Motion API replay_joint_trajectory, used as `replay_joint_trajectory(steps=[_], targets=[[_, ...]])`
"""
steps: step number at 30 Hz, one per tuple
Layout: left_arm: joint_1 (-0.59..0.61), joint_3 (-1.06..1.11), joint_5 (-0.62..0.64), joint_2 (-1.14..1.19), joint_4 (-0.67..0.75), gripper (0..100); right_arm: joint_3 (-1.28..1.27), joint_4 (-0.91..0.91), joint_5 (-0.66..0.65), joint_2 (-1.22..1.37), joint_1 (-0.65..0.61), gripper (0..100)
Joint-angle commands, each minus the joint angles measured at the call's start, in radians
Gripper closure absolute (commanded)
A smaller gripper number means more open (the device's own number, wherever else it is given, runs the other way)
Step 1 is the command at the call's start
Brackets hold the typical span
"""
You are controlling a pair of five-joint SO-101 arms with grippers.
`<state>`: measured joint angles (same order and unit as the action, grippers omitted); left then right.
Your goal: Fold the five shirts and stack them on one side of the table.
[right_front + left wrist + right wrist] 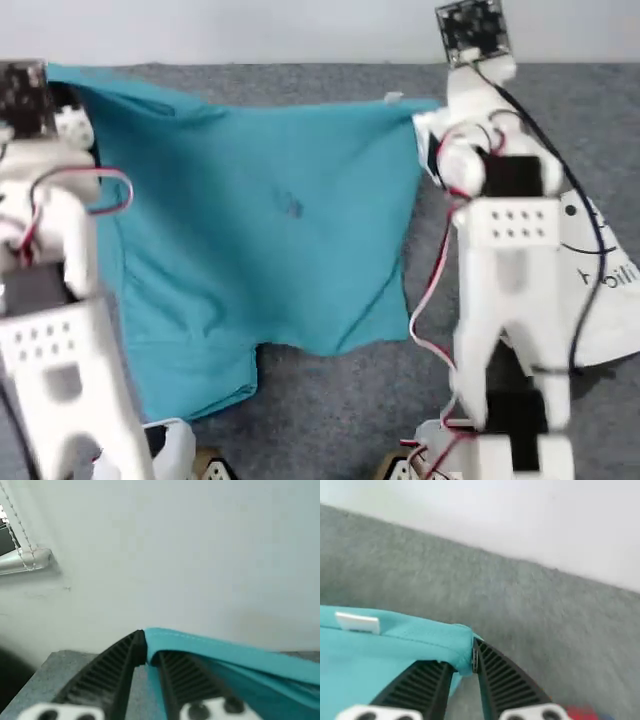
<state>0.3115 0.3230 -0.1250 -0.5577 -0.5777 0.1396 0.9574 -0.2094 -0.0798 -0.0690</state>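
near edge: the bases of both arms stood at the front of the grey table (330, 410), with bare felt between them. just beyond, the teal shirt (270, 230) lay spread across the middle, its near hem loose, one lower part jutting toward the left arm's base, and creases running through the body. off to the right, partly under the right arm, a white shirt (610, 290) with dark print lay flat, apart from the teal one as far as could be told. farther back, each arm had a corner of the teal shirt's far edge. the left gripper (146, 652) was pinched tight on the hem, the cloth caught between its ribbed fingers and trailing off toward the other arm. the right gripper (467, 662) was likewise clamped on the opposite far corner, a small white tag (357, 622) sewn on the edge just beside it. that far edge looked a little lifted and fairly taut between the two pinches. behind all: a pale wall (200, 555) and a blind's bead cord (15, 525). judgement: the first fold of this shirt was in hand, edge gripped but not yet carried over. with the teal shirt unfolded and the white one flat, the task looked early. the next move would call for both arms to bring the held edge toward the near hem together, at even height and pace, taut enough that the cloth neither sags nor skews, then to let go once the edges meet.
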Motion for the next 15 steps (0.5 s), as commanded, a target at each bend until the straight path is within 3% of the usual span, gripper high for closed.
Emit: replay_joint_trajectory(steps=[1, 8, 15], targets=[[0.04, -0.101, -0.008, 0.158, 0.089, 99, 0.15, -0.102, 0.014, 0.128, -0.013, 98.9], [0.038, -0.357, -0.005, 0.52, 0.091, 99, 0.549, -0.067, 0.011, 0.518, -0.015, 98.9], [0.038, -0.417, -0.005, 0.7, 0.091, 99, 0.916, -0.004, 0.006, 0.94, -0.022, 98.9]])
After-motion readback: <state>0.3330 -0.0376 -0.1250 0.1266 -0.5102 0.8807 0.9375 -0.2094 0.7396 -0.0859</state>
